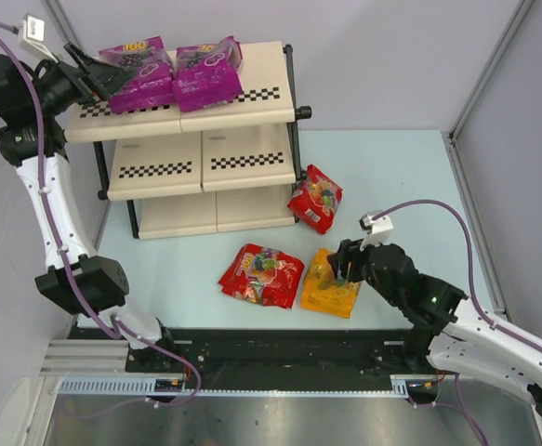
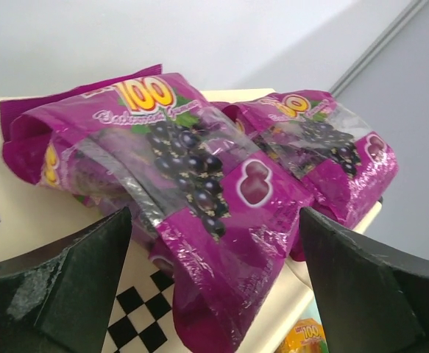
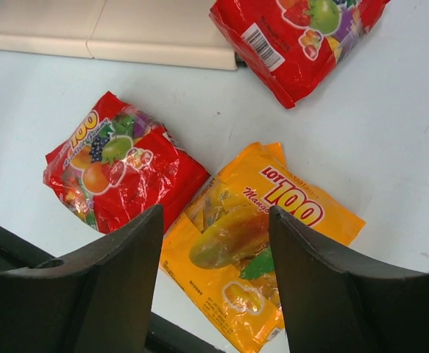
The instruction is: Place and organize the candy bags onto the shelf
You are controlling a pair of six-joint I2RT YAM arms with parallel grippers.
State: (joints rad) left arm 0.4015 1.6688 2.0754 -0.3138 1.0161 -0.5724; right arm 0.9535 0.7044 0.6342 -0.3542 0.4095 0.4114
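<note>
Left tool [image 2: 214, 220] gapes empty astride the purple bag [image 2: 177, 169]; backing out could drag it off the shelf [image 1: 261, 111]. Right tool [image 3: 214, 213], open and empty, may catch the red bag [image 3: 118, 169] at its nine o'clock.

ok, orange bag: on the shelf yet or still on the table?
On the table, not the shelf: the orange bag lies flat beside a red bag, with the open right gripper above it.

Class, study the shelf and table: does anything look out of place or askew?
Yes. Three are off the shelf, on the table: the far red bag by its bottom right corner, the near red bag touching the orange mango bag. On the top tier, the left purple bag overhangs the checkered strip.
</note>
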